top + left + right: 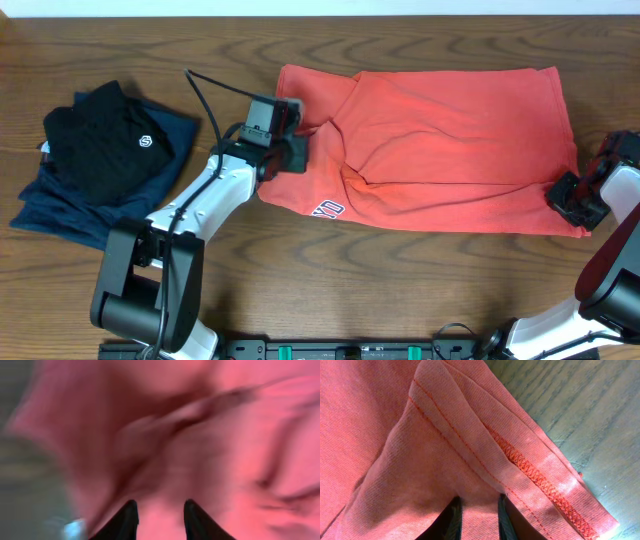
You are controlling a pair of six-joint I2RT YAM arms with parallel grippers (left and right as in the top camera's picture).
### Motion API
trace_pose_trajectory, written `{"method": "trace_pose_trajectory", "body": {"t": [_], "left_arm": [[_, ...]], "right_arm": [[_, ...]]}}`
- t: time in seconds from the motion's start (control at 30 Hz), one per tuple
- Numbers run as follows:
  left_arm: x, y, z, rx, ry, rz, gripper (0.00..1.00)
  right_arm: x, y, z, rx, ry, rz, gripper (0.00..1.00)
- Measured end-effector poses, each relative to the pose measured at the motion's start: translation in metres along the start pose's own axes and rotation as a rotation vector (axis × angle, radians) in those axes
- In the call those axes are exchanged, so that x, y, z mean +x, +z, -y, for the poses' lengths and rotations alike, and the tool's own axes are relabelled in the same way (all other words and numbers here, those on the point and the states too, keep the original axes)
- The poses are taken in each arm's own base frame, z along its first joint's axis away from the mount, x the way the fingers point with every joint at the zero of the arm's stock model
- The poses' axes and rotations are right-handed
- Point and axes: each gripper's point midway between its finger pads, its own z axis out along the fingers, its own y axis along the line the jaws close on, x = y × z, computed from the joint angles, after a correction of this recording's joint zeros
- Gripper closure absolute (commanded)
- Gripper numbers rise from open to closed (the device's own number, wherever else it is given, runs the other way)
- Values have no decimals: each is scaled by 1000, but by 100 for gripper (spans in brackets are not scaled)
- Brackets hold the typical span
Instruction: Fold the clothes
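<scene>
The coral-red T-shirt (pixel 450 140) lies spread across the wooden table, with part of its dark-and-white print (pixel 330 209) showing at the front left edge. My left gripper (pixel 292 150) is at the shirt's left side. The left wrist view is blurred, but red cloth (pixel 200 435) fills it and shows between the fingers (pixel 160 515), which are part open. My right gripper (pixel 572 196) is at the shirt's front right corner. In the right wrist view its fingers (pixel 479 510) are part open over the cloth beside the stitched hem (pixel 535 472).
A black garment with a small white logo (pixel 110 140) lies on a folded navy blue garment (pixel 60 205) at the left of the table. Bare wood (pixel 400 280) runs along the front, and the table's back edge (pixel 320 12) is behind the shirt.
</scene>
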Motion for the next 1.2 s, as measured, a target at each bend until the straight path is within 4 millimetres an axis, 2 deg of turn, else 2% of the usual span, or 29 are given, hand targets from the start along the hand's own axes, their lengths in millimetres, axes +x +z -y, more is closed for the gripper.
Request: {"method": "trace_pose_trajectory", "body": {"t": [0.13, 0.23, 0.3, 0.43, 0.53, 0.63, 0.67, 0.7, 0.73, 0.93, 1.2], "left_arm": [[19, -3, -30, -141, -54, -72, 66], [37, -7, -42, -201, -92, -139, 66], [47, -9, -45, -220, -123, -173, 66], [49, -10, -45, -218, -153, -181, 60], [54, -8, -45, -215, -172, -187, 60], [70, -4, -48, -220, -179, -219, 60], [77, -3, -49, -224, -182, -233, 64], [85, -2, -51, -229, -189, -250, 81], [92, -2, -52, -231, -197, -266, 94], [101, -5, -54, -240, -209, -295, 94], [147, -40, -90, -412, -376, -480, 94]], "right_arm": [[0, 0, 0, 0, 0, 0, 76], [0, 0, 0, 0, 0, 0, 77], [0, 0, 0, 0, 0, 0, 77], [0, 0, 0, 0, 0, 0, 76], [0, 0, 0, 0, 0, 0, 77], [0, 0, 0, 0, 0, 0, 76], [0, 0, 0, 0, 0, 0, 77], [0, 0, 0, 0, 0, 0, 77], [0, 0, 0, 0, 0, 0, 77], [0, 0, 0, 0, 0, -1, 77], [4, 0, 0, -3, -1, -15, 78]]}}
